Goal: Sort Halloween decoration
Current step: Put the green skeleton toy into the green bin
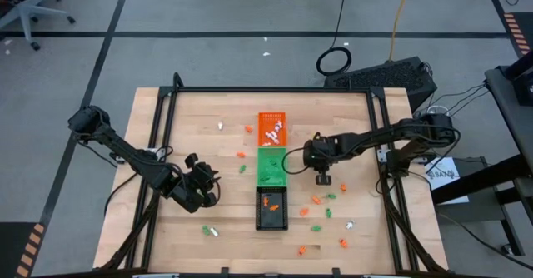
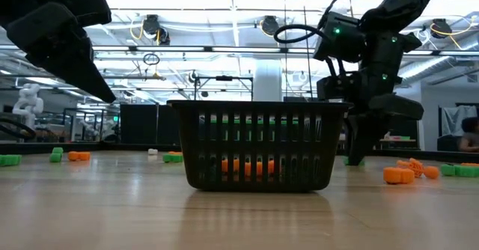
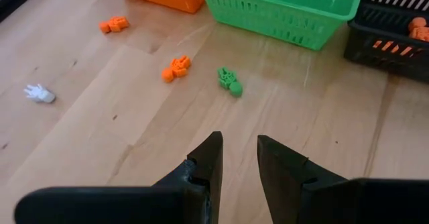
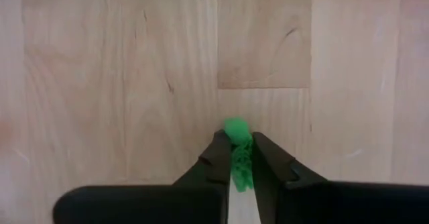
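Note:
The Halloween decoration is tiny orange, green and white trinkets strewn over the wooden table, with a cluster (image 1: 325, 211) to the right of the trays. My right gripper (image 1: 322, 178) points down just right of the green tray (image 1: 271, 166) and is shut on a green trinket (image 4: 235, 143). My left gripper (image 3: 238, 158) hovers left of the trays, slightly open and empty. Ahead of it a green trinket (image 3: 230, 81), two orange ones (image 3: 175, 68) (image 3: 114, 25) and a white one (image 3: 39, 93) lie on the table. My right gripper pinches the green trinket between its two fingers (image 4: 216, 158), coming from above and pointing down. The trinket's rounded end (image 4: 234, 127) sticks out past the fingertips. Whether it is lifted clear of the table, I cannot tell.
Three small trays stand in a row at the table's middle: orange (image 1: 271, 128) farthest, green in the middle, black (image 1: 271, 209) nearest, the last with orange pieces inside. A black metal frame (image 1: 379, 136) borders the tabletop. More trinkets lie near the front edge (image 1: 210, 230).

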Controlling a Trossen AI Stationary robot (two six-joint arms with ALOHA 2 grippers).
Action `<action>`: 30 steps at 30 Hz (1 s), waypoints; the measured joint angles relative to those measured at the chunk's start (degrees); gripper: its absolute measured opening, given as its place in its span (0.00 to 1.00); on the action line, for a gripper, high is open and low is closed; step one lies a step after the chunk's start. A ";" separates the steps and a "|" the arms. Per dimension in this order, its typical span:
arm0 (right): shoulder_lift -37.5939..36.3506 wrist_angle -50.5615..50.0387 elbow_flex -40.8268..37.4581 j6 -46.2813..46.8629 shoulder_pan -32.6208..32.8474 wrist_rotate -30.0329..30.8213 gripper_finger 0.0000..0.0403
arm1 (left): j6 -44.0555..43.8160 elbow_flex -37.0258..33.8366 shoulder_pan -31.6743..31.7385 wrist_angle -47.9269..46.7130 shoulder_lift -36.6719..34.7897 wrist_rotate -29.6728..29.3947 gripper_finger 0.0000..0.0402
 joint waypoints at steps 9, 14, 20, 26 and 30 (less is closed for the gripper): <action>-8.68 7.61 -0.11 6.82 3.26 -0.03 0.01 | 0.78 -0.02 0.00 -0.03 0.07 -0.22 0.23; -10.60 16.41 -0.06 8.26 6.08 -0.04 0.01 | 1.49 -0.02 0.00 0.11 0.07 -0.25 0.23; -9.35 30.05 -0.85 9.18 10.13 0.15 0.01 | 1.49 -0.02 -0.02 0.13 0.07 -0.25 0.23; -9.22 51.30 -6.77 8.19 13.29 0.10 0.01 | 1.49 -0.02 -0.02 0.15 0.07 -0.26 0.23; -9.23 63.20 -10.32 6.57 15.17 0.02 0.01 | 1.56 -0.04 -0.02 0.28 0.09 -0.26 0.23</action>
